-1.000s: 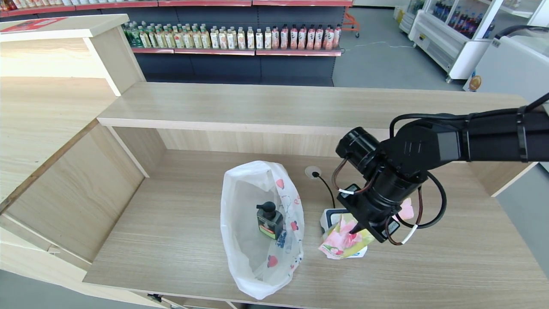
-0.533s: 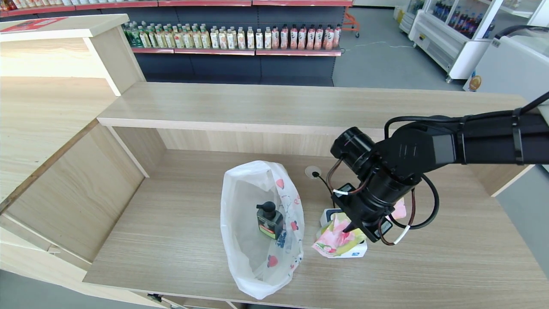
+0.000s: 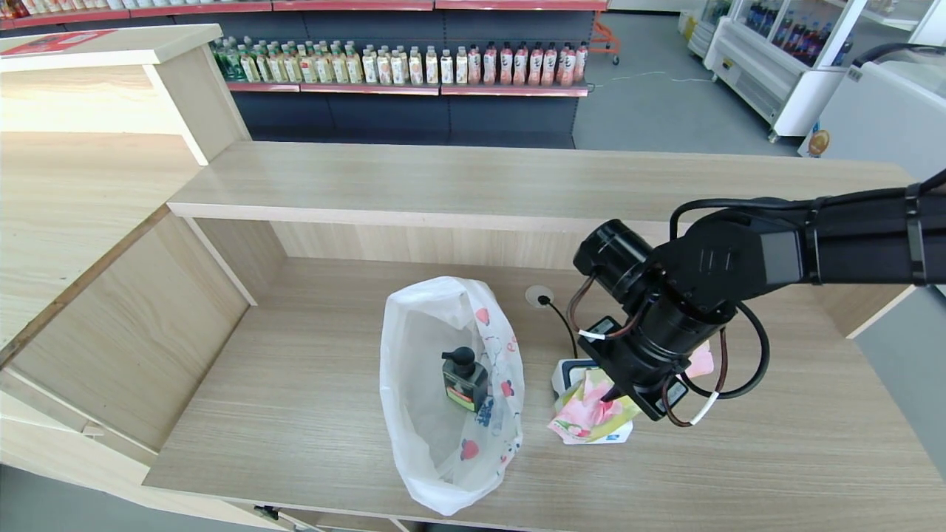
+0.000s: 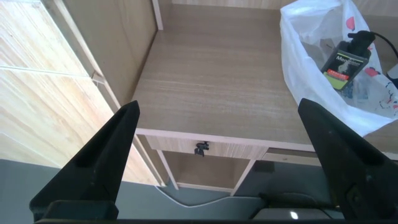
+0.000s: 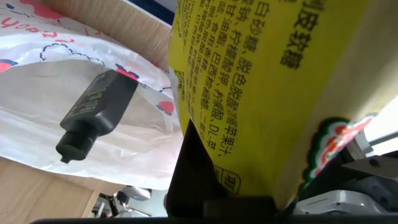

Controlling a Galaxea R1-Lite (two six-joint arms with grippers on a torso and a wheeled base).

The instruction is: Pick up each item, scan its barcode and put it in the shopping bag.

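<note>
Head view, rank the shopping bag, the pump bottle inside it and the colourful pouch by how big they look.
1. shopping bag, clearly largest.
2. colourful pouch, partly hidden by the right gripper and possibly nearer the camera, so unsure.
3. pump bottle, smallest-looking.

Bottles [image 3: 399,66] line a shelf [image 3: 406,89] beyond the wooden counter [image 3: 295,399].

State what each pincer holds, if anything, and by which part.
The right pincer grips the packet around its middle. The left pincer is open and holds nothing.
</note>
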